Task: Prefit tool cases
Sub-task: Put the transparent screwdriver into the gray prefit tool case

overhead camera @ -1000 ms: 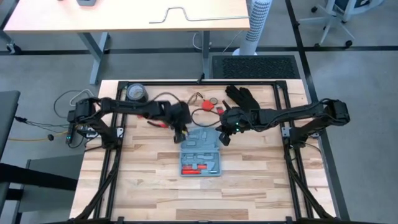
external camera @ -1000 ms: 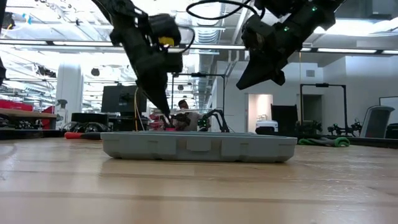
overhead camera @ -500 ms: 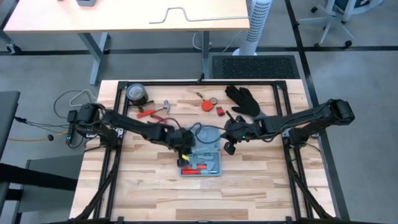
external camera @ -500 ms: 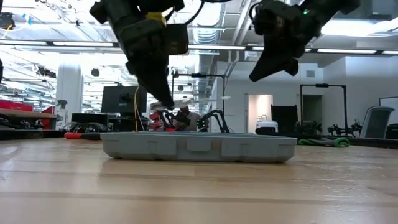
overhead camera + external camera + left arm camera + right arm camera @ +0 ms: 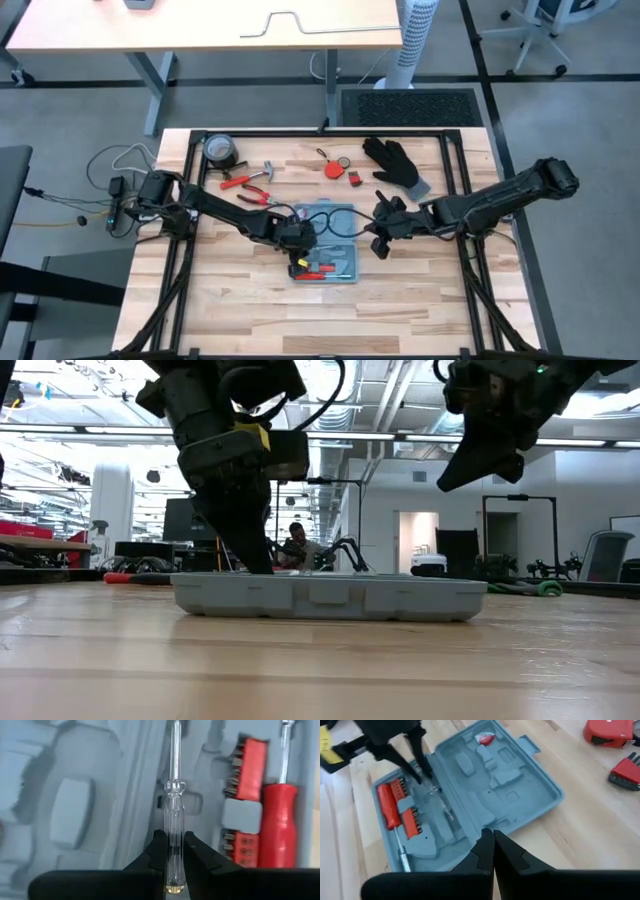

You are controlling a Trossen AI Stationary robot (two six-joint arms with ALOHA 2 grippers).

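Near the middle of the counter [image 5: 240,300] we find the tool case [image 5: 325,243] lying open and flat, its moulded recesses facing up. Toward the counter's front edge, the case half there holds a red-handled screwdriver [image 5: 278,832] and two red bit holders [image 5: 246,769] seated in their recesses. The left pincer [image 5: 298,262] stands directly over this half, close to the case's left edge, and is clamped on a clear-handled screwdriver [image 5: 173,820]; in the left wrist view its two fingers [image 5: 159,851] press the transparent handle from both sides, and the shaft runs forward along the ridge between the recesses. In the low view the left pincer reaches down to the case, though we cannot tell whether the screwdriver touches the plastic. The right pincer [image 5: 381,244] hangs just beside the case's right edge, raised above the counter as the low view shows, with its fingers [image 5: 481,851] drawn together and nothing between them. In the right wrist view, a small red-and-white item [image 5: 485,738] sits in a recess of the other case half. Along the counter's back edge lie a dark tape roll [image 5: 218,151] near the left corner, red-handled pliers [image 5: 235,182] and a small hammer [image 5: 262,175], a round red tape measure [image 5: 333,169], a small red block [image 5: 354,178], and a black glove [image 5: 395,163] toward the right. A person [image 5: 294,543] is visible in the room beyond the counter in the low view.
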